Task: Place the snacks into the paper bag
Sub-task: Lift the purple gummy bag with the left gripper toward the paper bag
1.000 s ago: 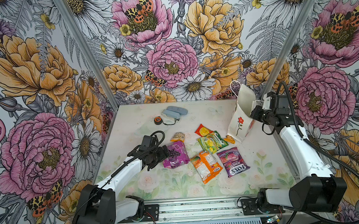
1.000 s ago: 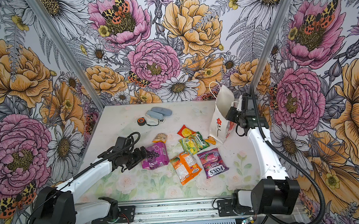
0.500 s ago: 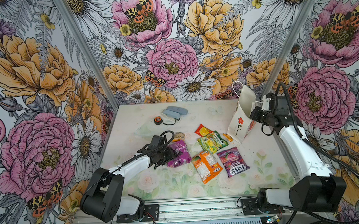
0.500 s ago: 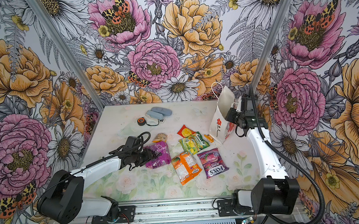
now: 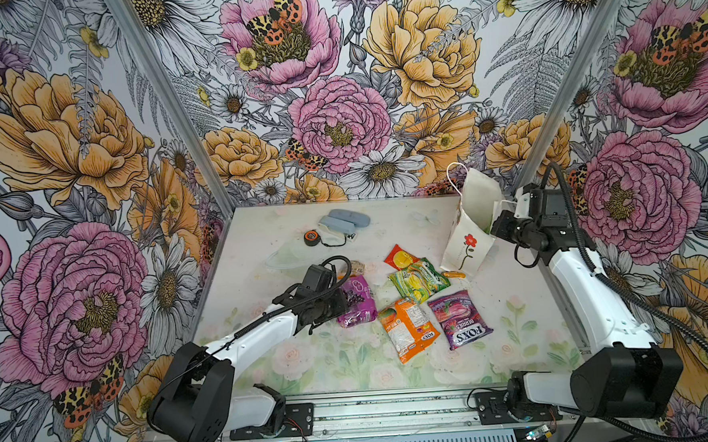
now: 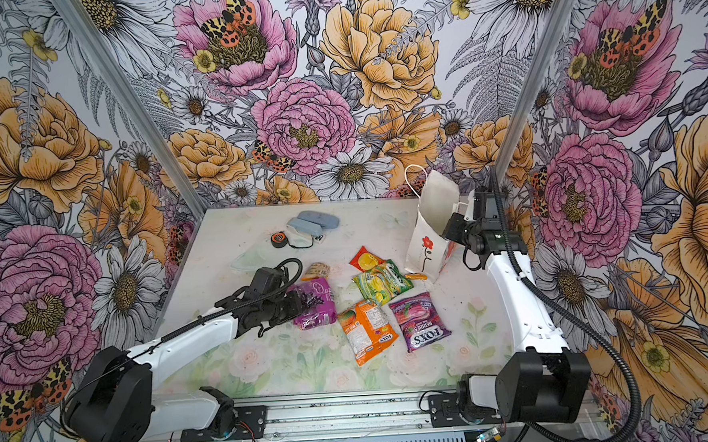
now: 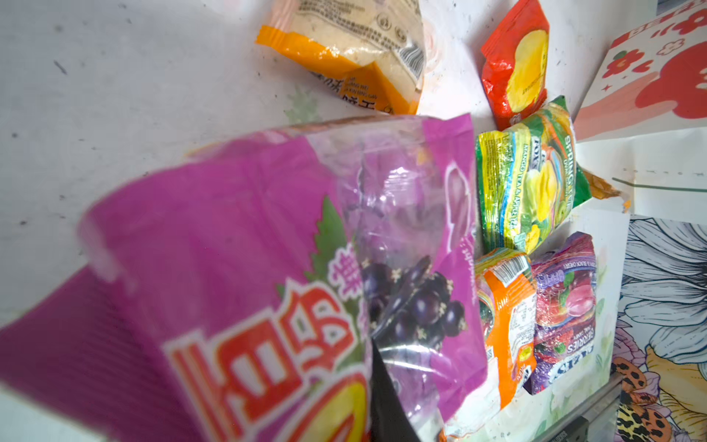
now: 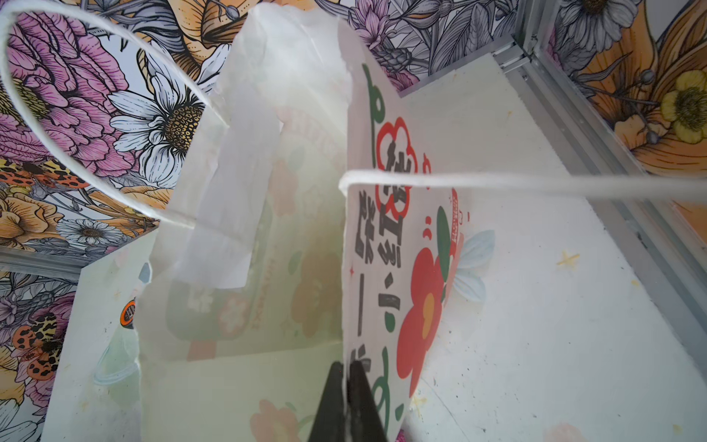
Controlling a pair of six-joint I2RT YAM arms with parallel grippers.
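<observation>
The left gripper [image 5: 342,303] is seen in both top views at the near-left edge of the purple packet [image 5: 358,303]. Its grip is confirmed only by the left wrist view: one black finger [image 7: 382,402] lies across the purple packet [image 7: 267,268], which fills the frame and is pinched at that edge.

A beige-orange packet [image 7: 355,49] is shown only in part by the wrist view; in a top view it [image 5: 357,266] is partly hidden behind the arm's cable.

Toward the middle of the table [image 5: 262,243], four snacks lie flat and are not gripped:
- red-yellow packet [image 5: 401,259]
- green-yellow packet [image 5: 420,280]
- orange packet [image 5: 408,327]
- Fox's packet [image 5: 459,318]

The paper bag [image 5: 467,241] stands at the far right, leaning, mouth open. The snacks listed above lie outside it.

The right gripper [image 5: 495,227] is set at the bag's right wall. Only the right wrist view shows its fingers [image 8: 336,402] closed together on the paper edge, and the bag's interior [image 8: 267,191], where no packet can be made out.
</observation>
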